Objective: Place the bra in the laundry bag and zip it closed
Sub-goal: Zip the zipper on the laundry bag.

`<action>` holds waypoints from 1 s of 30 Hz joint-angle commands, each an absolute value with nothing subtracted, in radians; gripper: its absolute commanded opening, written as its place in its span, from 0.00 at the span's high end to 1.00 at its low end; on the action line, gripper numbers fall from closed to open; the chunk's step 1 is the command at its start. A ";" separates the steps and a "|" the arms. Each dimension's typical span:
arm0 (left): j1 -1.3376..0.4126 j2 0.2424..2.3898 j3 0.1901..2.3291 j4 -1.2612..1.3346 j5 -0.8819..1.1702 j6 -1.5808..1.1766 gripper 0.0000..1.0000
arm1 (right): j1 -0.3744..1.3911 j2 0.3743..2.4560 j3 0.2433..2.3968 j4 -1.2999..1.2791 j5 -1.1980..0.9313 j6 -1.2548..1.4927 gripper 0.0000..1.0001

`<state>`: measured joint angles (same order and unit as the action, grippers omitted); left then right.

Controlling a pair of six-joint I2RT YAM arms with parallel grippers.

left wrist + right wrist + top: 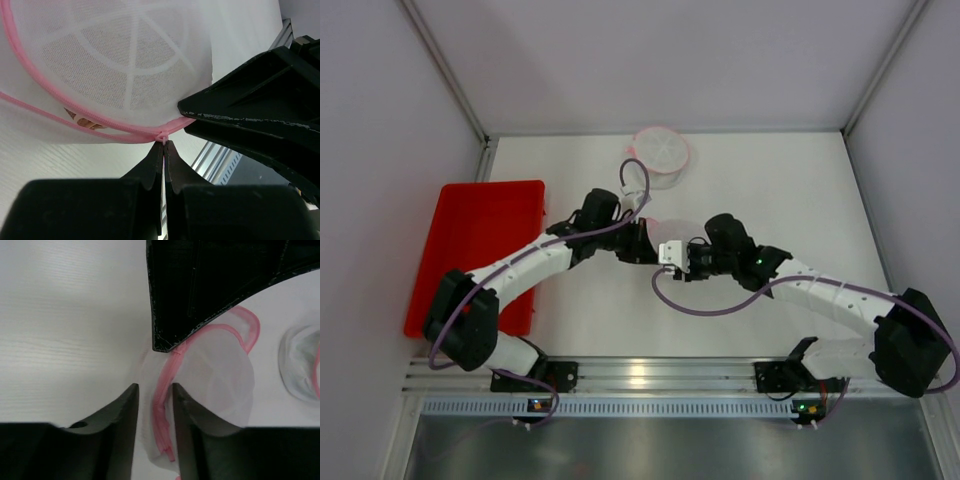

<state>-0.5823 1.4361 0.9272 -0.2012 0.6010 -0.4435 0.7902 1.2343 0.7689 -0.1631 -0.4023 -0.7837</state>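
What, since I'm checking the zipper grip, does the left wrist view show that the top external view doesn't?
Only the left wrist view shows the left gripper shut on the pink zipper pull, and the mesh weave of the white, pink-trimmed laundry bag. Only the top external view shows the red plastic tray on the white table's left and a second round mesh pouch at the far edge. Both show the left gripper at the bag, though from above the bag is mostly hidden under the arms.
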 commanded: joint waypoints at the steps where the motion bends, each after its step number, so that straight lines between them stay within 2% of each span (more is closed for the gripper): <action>1: -0.591 1.410 0.963 -0.213 0.578 -0.448 1.00 | 0.805 1.244 0.818 -0.095 -0.342 -0.825 0.74; 3: -0.591 1.401 0.962 -0.233 0.572 -0.439 1.00 | 0.804 1.239 0.813 -0.098 -0.328 -0.847 0.84; 4: -0.589 1.388 0.959 -0.241 0.537 -0.440 1.00 | 0.804 1.235 0.805 -0.097 -0.316 -0.847 0.95; 5: -0.591 1.382 0.953 -0.255 0.508 -0.439 1.00 | 0.795 1.226 0.802 -0.097 -0.319 -0.850 0.99; 10: -0.574 1.350 0.936 -0.298 0.391 -0.335 1.00 | 0.755 1.149 0.729 -0.080 -0.342 -0.893 1.00; 18: -0.525 1.321 0.936 -0.308 0.373 -0.273 1.00 | 0.623 1.069 0.646 -0.037 -0.428 -0.992 1.00; 19: -0.523 1.322 0.943 -0.308 0.391 -0.276 1.00 | 0.608 1.077 0.658 -0.041 -0.439 -0.992 0.92; 21: -0.526 1.325 0.956 -0.307 0.441 -0.290 1.00 | 0.592 1.088 0.689 -0.066 -0.433 -0.956 0.70; 22: -0.528 1.333 0.963 -0.308 0.451 -0.307 1.00 | 0.592 1.101 0.740 -0.087 -0.448 -0.937 0.54; 23: -0.531 1.336 0.980 -0.308 0.460 -0.314 1.00 | 0.592 1.107 0.767 -0.136 -0.463 -0.922 0.47; 25: -0.540 1.342 0.992 -0.308 0.477 -0.345 1.00 | 0.597 1.118 0.834 -0.172 -0.506 -0.888 0.39; 30: -0.564 1.351 1.014 -0.307 0.483 -0.394 1.00 | 0.692 1.129 0.885 -0.204 -0.523 -0.874 0.38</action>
<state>-0.5507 1.3510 0.9676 -0.3191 0.4564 -0.3508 0.6327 1.1248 0.8291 -0.1764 -0.4568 -0.8974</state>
